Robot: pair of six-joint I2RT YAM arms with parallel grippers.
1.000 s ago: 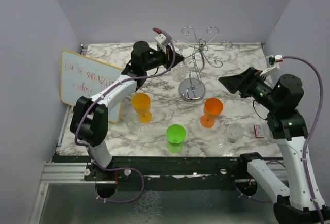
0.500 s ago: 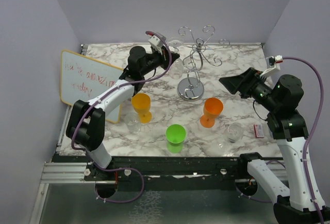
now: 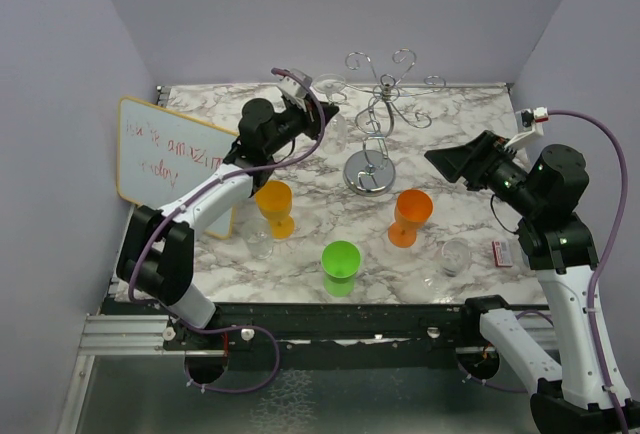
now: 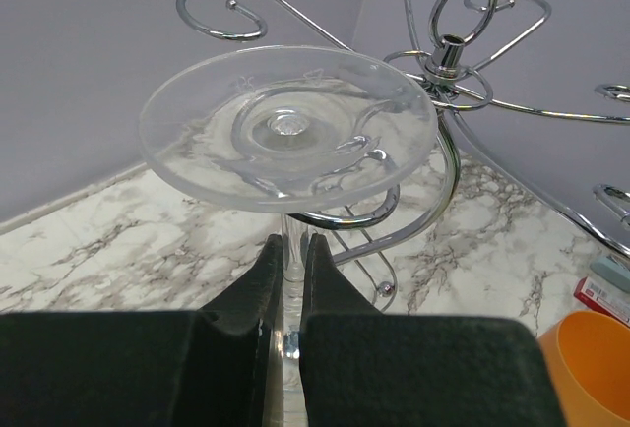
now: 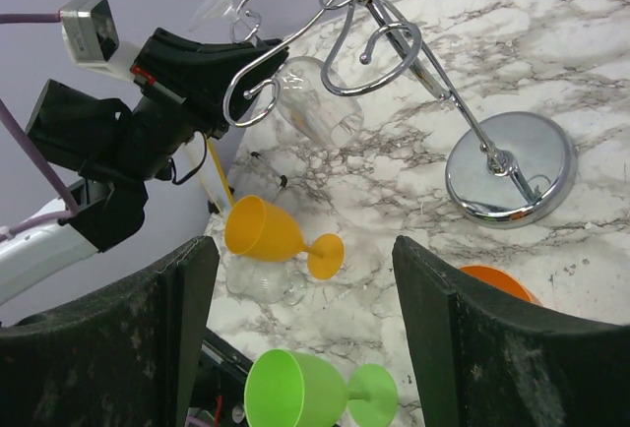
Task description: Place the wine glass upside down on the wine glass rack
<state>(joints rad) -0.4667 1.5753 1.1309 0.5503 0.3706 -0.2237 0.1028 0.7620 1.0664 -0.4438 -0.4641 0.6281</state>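
A clear wine glass (image 4: 288,127) is held upside down, its round foot on top. My left gripper (image 4: 292,250) is shut on its stem. The foot sits just over a curled arm of the chrome wine glass rack (image 4: 448,53); I cannot tell whether they touch. In the top view the left gripper (image 3: 318,114) is left of the rack (image 3: 385,94), which has a mirrored base (image 3: 370,172). From the right wrist the glass's bowl (image 5: 315,102) hangs under a spiral arm. My right gripper (image 3: 450,162) (image 5: 305,250) is open and empty, right of the rack.
A yellow goblet (image 3: 274,204), an orange goblet (image 3: 410,214) and a green goblet (image 3: 340,264) stand in front of the rack. Clear glasses stand at the front left (image 3: 258,244) and front right (image 3: 455,254). A whiteboard (image 3: 170,159) leans at the left. A small red box (image 3: 503,252) lies at the right.
My left gripper has drawn a little to the left with the glass still in it. The rack's top has shifted slightly left. The right arm has not moved.
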